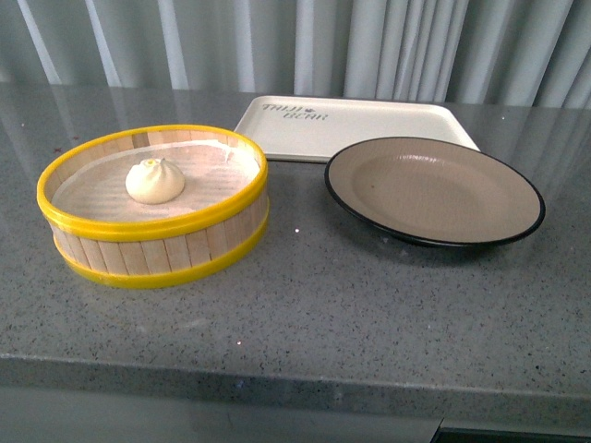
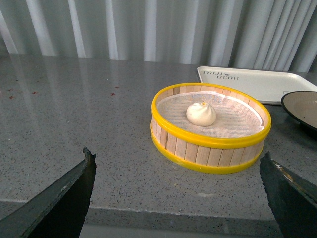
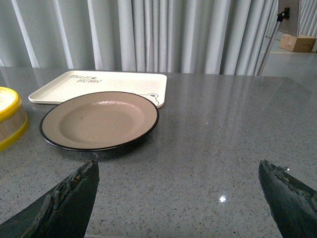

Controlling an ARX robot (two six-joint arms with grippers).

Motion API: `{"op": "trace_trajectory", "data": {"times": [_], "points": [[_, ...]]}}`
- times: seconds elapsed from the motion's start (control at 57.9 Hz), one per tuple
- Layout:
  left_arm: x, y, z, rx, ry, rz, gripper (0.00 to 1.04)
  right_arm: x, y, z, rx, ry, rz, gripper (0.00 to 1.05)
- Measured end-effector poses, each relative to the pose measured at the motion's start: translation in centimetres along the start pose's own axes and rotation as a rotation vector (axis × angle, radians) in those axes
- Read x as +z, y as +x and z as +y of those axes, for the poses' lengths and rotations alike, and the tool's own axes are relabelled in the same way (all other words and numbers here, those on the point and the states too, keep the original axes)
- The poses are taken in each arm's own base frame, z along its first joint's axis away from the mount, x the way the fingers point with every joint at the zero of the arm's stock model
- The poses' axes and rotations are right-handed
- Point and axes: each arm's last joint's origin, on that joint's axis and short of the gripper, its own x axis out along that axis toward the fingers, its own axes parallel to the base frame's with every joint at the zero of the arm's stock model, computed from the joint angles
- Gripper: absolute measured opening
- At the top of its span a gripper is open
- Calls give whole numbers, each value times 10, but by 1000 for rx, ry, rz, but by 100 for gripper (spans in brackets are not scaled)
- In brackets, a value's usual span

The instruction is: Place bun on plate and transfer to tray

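Softness is our main concern: the bun [image 2: 201,114] sits in the middle of the steamer basket [image 2: 208,153], straight ahead of our left fingers [image 2: 64,196], which are spread wide and hold nothing. We judge it light, squashy and perhaps tacky on the white liner, so we would take it low on its round sides, not by the pleated top, and close gently. Our right fingers [image 3: 69,198] are likewise spread wide and empty. The bare plate [image 3: 99,119] lies on the counter [image 3: 223,148] just ahead of them, with the tray [image 3: 99,82] close behind it.
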Motion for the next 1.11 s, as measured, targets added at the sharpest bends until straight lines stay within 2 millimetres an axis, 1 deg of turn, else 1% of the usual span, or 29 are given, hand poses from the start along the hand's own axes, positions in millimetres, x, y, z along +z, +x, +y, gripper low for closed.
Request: {"op": "trace_trajectory", "data": {"times": [0.95, 0.984, 1.036, 1.071, 1.088, 1.105], "points": [[0, 0, 0, 0, 0, 0, 98, 0, 0, 0, 0, 0, 0, 96], [-1, 1, 0, 15, -25, 39, 98, 0, 0, 0, 0, 0, 0, 96], [-3, 1, 0, 103, -147, 218, 98, 0, 0, 0, 0, 0, 0, 96], [-4, 3, -1, 118, -201, 290, 98, 0, 0, 0, 0, 0, 0, 96], [-5, 5, -1, 126, -255, 315, 98, 0, 0, 0, 0, 0, 0, 96], [-5, 7, -2, 128, -264, 324, 98, 0, 0, 0, 0, 0, 0, 96]]}}
